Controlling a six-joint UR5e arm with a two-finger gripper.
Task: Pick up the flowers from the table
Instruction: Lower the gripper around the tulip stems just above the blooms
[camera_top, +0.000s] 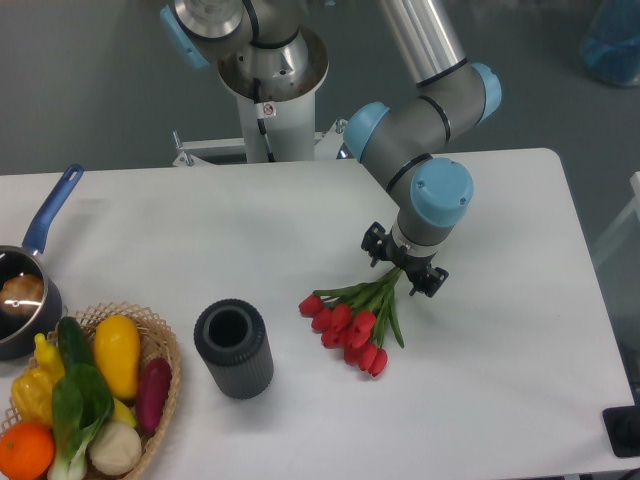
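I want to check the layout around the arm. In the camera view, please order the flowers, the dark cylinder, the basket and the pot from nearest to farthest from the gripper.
From the gripper:
1. Flowers, just below it, stems reaching up to it.
2. Dark cylinder, standing further left.
3. Basket of vegetables, at the front left corner.
4. Pot with blue handle, at the left edge.

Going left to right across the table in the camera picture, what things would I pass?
Blue-handled pot → basket of vegetables → dark ribbed cylinder → red flowers → gripper over their stems.
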